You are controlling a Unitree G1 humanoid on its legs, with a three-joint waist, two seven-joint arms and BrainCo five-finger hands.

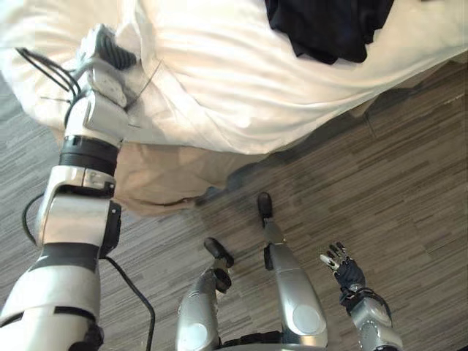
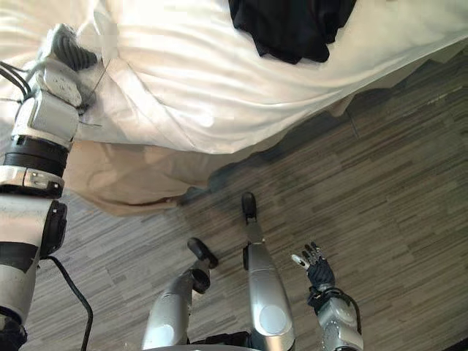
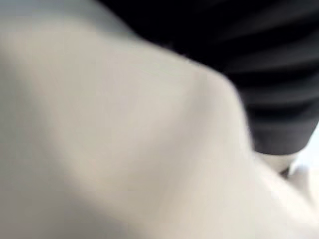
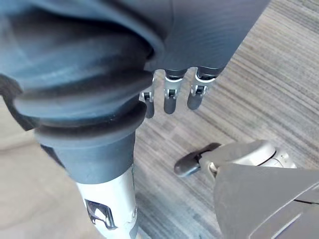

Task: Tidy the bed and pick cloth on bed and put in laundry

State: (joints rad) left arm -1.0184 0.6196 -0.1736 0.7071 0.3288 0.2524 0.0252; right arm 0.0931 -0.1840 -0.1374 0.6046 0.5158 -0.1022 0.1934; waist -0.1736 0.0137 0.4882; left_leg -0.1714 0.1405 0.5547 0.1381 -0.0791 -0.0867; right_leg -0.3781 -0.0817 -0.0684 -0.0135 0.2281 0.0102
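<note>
Bedside floor (image 1: 395, 190): my left hand (image 1: 108, 55) meets the edge of the white sheet (image 1: 241, 88), presumably to straighten it — grip unreadable; right hand (image 1: 344, 267) hangs slack, empty.

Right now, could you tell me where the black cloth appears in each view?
Left eye view: black cloth at top edge, right of centre.
Right eye view: black cloth at top edge, near centre.
Left wrist view: faces white sheet instead.
Right wrist view: faces the floor instead.
Shared landmark: white sheet under it.
</note>
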